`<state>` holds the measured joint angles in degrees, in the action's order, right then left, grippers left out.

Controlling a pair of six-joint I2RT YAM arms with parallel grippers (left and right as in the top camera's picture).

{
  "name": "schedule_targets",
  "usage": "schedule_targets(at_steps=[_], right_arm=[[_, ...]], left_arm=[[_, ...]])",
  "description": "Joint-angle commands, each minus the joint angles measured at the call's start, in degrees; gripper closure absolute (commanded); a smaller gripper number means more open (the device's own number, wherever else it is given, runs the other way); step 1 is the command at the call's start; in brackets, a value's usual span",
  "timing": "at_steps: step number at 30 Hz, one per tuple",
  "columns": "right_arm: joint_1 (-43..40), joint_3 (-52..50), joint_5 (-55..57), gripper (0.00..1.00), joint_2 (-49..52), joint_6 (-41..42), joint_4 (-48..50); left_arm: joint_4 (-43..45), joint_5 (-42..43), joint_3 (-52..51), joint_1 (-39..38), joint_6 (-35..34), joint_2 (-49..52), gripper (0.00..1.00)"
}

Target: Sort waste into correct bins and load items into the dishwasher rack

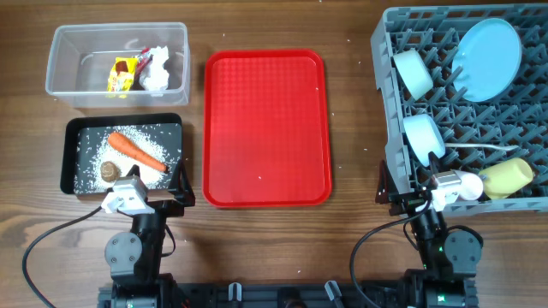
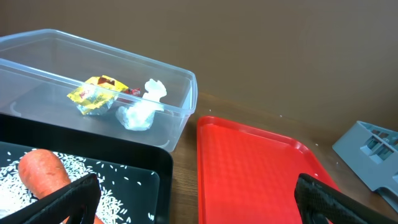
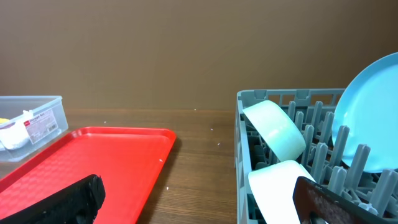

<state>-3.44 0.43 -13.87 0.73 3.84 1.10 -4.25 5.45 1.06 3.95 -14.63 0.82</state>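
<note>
1. Apparently, the closing stage of the task is reached: no waste and no dish is seen on the red tray (image 1: 267, 128) or on the bare table (image 1: 351, 128) beside it.
2. The yellow wrapper (image 1: 120, 75), the red-white wrapper (image 1: 143, 60) and the white tissue (image 1: 157, 75) are contained in the clear tub (image 1: 60, 85).
3. The carrot (image 1: 135, 150), the rice grains (image 1: 90, 167) and the brown lump (image 1: 110, 172) are contained in the black tray (image 1: 68, 158).
4. In the dishwasher rack (image 1: 385, 111), the plate (image 1: 488, 58) is stood on edge among the far pegs. One bowl (image 1: 413, 73) and a second bowl (image 1: 424, 137) are set along the left side. The yellow cup (image 1: 507, 177) is laid near the front, and the white spoon (image 1: 484, 151) is laid across the pegs. A third bowl and the pink cup cannot be made out.
5. The left gripper (image 2: 196, 186) is parked raised above the table, by the near right corner of the black tray. Its jaws are spread fully and nothing is held.
6. The right gripper (image 3: 198, 186) is parked at the near left corner of the rack, directed along the table. Its jaws are likewise spread wide and nothing is gripped.
7. The next move is judged to call only for a check on the two unseen items; if they are confirmed loaded, no further pick is required.
</note>
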Motion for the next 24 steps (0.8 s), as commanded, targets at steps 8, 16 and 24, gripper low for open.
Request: schedule_targets(at_steps=[8,16,24], right_arm=[[0.26,-0.13,0.35,0.00,-0.46,0.66,0.13],[0.26,-0.13,0.35,0.00,-0.46,0.66,0.13],[0.26,-0.13,0.35,0.00,-0.46,0.66,0.13]], left_arm=[[0.28,-0.57,-0.72,0.42,0.94,-0.50,0.00],[0.28,-0.57,-0.72,0.42,0.94,-0.50,0.00],[0.28,-0.57,-0.72,0.42,0.94,-0.50,0.00]])
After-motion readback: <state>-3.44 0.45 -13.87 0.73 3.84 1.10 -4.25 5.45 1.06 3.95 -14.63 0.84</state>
